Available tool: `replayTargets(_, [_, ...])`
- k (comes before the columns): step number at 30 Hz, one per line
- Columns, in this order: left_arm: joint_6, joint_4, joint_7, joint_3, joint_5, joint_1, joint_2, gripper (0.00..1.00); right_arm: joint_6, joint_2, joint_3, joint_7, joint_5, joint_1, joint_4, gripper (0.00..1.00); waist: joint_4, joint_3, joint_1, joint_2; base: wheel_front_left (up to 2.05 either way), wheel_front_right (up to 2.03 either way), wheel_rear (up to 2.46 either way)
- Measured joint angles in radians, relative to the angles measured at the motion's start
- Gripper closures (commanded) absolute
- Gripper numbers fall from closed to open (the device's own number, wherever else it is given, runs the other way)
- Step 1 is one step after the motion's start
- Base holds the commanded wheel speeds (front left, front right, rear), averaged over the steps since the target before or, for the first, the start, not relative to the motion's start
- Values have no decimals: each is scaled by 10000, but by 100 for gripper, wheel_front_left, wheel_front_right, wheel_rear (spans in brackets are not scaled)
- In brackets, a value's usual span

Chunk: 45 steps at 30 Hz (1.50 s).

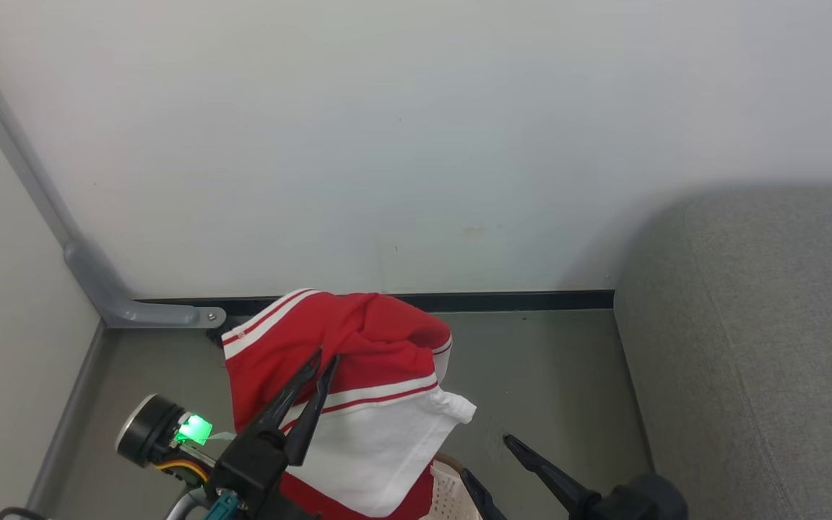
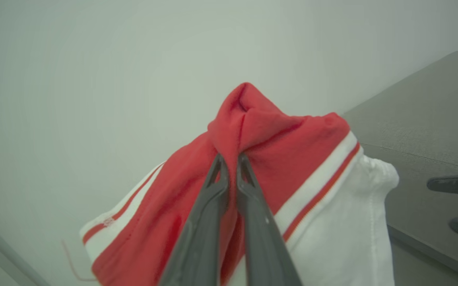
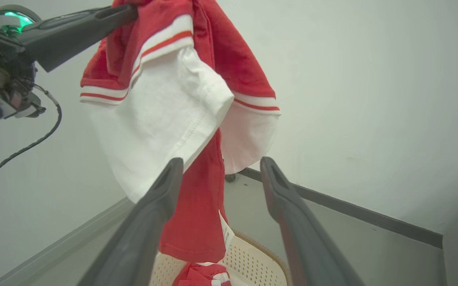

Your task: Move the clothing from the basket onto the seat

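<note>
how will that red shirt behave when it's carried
Probably floppy: the red shirt hangs in folds from the left gripper. Likely light, since one pinch holds it. Its hem may snag the basket rim.

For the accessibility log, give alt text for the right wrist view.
A red garment with white stripes and white sleeves hangs pinched in the shut left gripper at upper left, above a cream perforated plastic basket with a brown rim holding more red clothing. The right gripper stands open and empty in the foreground.
</note>
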Motion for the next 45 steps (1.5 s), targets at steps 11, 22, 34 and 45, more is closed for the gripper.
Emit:
replayTargets(11, [-127,-541,0,-895,104,57,261,100,2,-435,782,2,21,-686,-291,0,-35,123,0,0,0,0,0])
replayTargets(22, [-199,-1162,0,-2080,274,-151,466,100,2,-577,1037,0,343,-1131,102,0,132,223,0,0,0,0,0])
replayTargets(34, [-272,-1649,0,-3214,311,-484,1060,100,2,-437,1457,2,640,-1669,913,0,336,212,-1,0,0,0,0])
replayTargets(45, [-272,-1799,-2,-3960,-90,-725,1197,100,2,-144,1975,0,943,-1960,1260,100,462,114,-1,0,0,0,0])
